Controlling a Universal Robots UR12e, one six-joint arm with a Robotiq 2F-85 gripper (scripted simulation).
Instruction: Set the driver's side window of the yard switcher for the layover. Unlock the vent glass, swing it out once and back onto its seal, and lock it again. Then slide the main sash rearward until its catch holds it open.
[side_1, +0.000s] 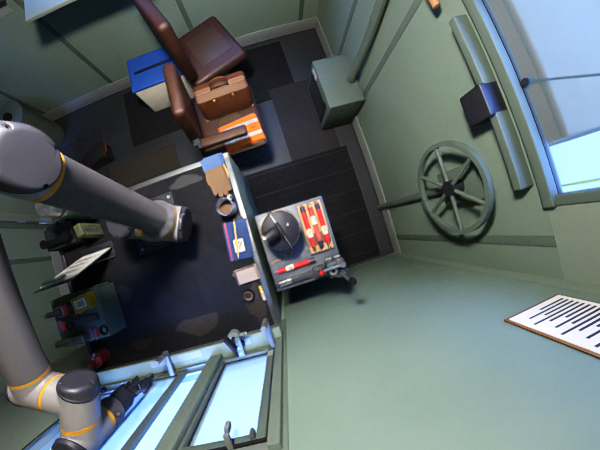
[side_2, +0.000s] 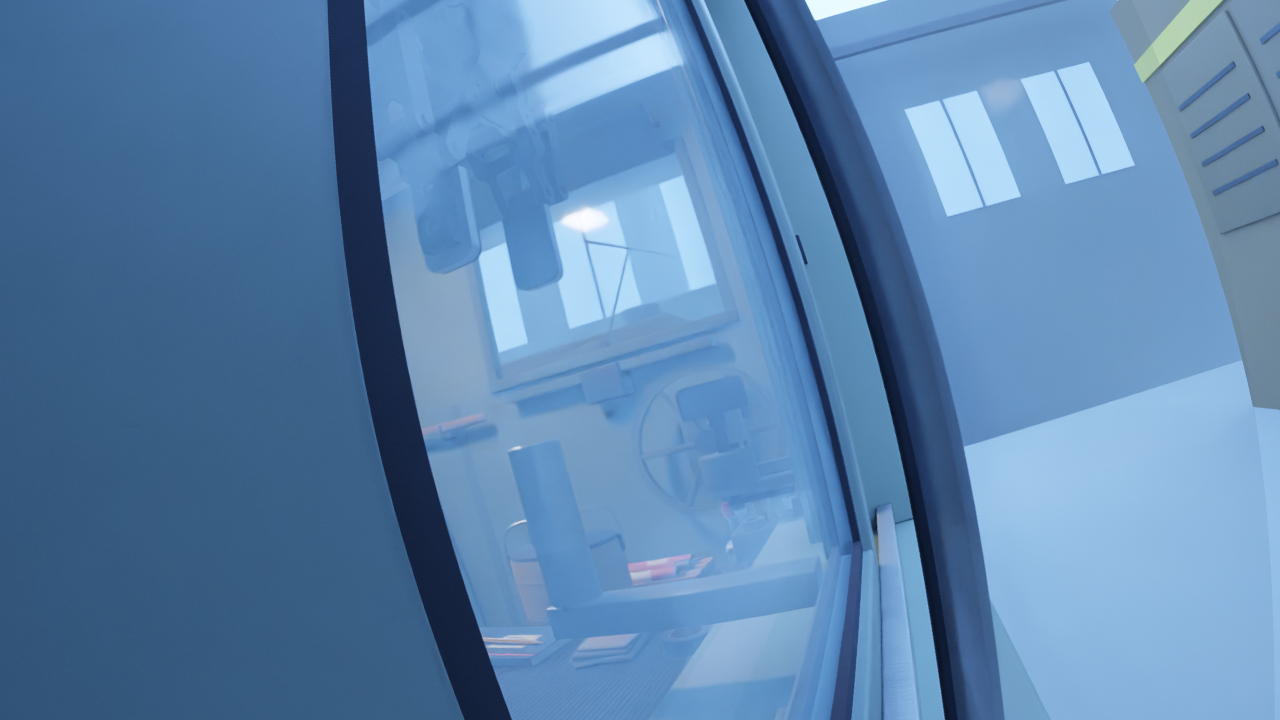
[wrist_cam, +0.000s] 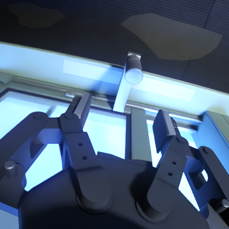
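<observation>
The driver's side window (side_1: 200, 400) fills the bottom of the cab wall. Its main sash (side_1: 145, 410) sits left of a frame bar. The vent glass (side_1: 232, 400) sits right of that bar. A grey handle (wrist_cam: 133, 70) with a round knob juts from the sash frame at the sill. My gripper (wrist_cam: 122, 117) is open and holds nothing. It hangs in front of the main sash glass, just short of the handle, which lines up between the fingers. From outside, the gripper (side_2: 501, 215) shows dimly through the glass.
The window sill (wrist_cam: 112, 75) runs just past the fingers. More latch levers (side_1: 239, 340) stand along the frame. The control stand (side_1: 300, 240) and desk clutter sit behind. The brown seats (side_1: 210, 90) stand further back, and the handbrake wheel (side_1: 455, 187) is on the adjoining wall.
</observation>
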